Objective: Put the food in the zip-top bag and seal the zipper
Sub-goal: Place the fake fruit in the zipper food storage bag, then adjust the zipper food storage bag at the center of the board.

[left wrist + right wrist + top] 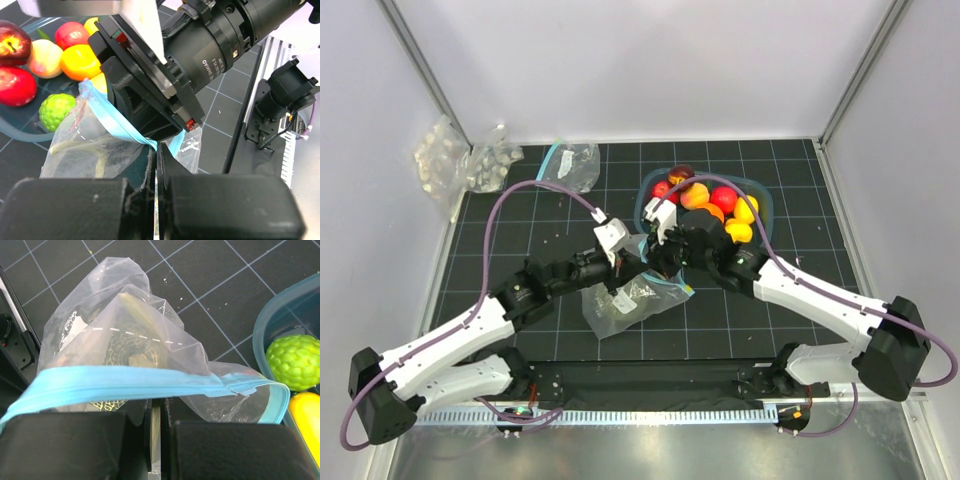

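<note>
Left claw (638,265) and right claw (666,260), overhead view: tips meet over the mat (520,230), both clenched on the mouth of the bag (620,305). Bag body lies on the near side of both claws. A bit of its teal zipper (684,292) shows just below the right claw. Tub (766,205) of fruit (712,200) sits just behind the right claw. Second clear bag (575,165) and packs of white lumps (450,165) lie well beyond the left claw, far left.

Left wrist view: left claw (156,150) fingers pressed together, thin clear film pinched between them. Zipper (117,120) runs from the tips up and left, under the right claw (160,132), which is close ahead. Green bumpy ball (56,111), orange (80,62) and red apple (15,85) lie beyond, to the left.

Right wrist view: right claw (156,407) clamped on the bag's rim, zipper (125,382) stretched across right at the tips. Its two halves stand apart at the right end. Melon (131,352), netted skin, sits inside the bag (125,315) just ahead of the tips. Green bumpy ball (295,361) and lemon (307,415) sit off to the right in the tub (260,325), outside the bag.
</note>
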Controlling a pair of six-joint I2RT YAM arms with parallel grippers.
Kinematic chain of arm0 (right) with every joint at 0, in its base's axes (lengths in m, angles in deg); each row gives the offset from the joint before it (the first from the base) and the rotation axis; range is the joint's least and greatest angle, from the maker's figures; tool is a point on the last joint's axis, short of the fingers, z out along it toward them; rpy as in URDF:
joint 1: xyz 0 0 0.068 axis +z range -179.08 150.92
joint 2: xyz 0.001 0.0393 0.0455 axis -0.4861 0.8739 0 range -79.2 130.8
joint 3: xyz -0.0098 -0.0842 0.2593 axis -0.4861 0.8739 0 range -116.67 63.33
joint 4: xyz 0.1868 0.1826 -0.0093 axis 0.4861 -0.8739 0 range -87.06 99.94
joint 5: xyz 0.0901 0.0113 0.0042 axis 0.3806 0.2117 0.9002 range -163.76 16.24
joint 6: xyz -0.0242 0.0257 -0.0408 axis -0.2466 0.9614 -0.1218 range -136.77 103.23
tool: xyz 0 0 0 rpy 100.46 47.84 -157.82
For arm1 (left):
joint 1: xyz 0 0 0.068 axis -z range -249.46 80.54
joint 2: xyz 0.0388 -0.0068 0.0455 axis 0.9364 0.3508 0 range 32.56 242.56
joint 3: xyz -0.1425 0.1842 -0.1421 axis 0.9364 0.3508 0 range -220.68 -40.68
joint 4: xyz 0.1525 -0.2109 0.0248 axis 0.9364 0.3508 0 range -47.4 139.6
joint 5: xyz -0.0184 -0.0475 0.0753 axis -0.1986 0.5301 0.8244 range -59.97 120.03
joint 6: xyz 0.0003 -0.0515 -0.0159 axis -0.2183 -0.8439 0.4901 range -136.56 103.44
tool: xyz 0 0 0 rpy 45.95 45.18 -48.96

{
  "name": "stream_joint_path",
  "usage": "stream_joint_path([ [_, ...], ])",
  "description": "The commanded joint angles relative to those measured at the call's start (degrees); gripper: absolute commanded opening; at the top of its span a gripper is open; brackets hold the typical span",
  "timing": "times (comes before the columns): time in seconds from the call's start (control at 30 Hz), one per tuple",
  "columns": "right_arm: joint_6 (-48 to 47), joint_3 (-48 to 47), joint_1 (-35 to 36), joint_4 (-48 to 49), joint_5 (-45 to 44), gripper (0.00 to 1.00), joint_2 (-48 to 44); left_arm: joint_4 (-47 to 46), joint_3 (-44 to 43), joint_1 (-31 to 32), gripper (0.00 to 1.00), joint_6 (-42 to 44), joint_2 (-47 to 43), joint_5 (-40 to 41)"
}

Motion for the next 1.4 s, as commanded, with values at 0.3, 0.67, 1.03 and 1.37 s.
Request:
stream_joint_path([
  [0.3,3.7,-3.5,0.4,3.6,10.2,0.26,3.7,-7.5,3.6,0.3,0.0,-2.0,-7.8,10.2],
  [0.67,6.2,0.4,0.4,6.1,-1.5,0.54,-4.4,-5.9,3.5,0.3,0.0,-2.2,-5.9,16.7],
  [1.03,10.2,0.9,0.4,5.0,-14.7,0.53,-7.6,-4.9,3.0,0.2,0.0,-4.0,-2.6,25.6],
  [1.37,14.3,-3.9,0.4,-5.5,-27.7,0.45,-5.6,-0.8,-0.1,-0.4,0.0,-9.4,0.6,33.7],
])
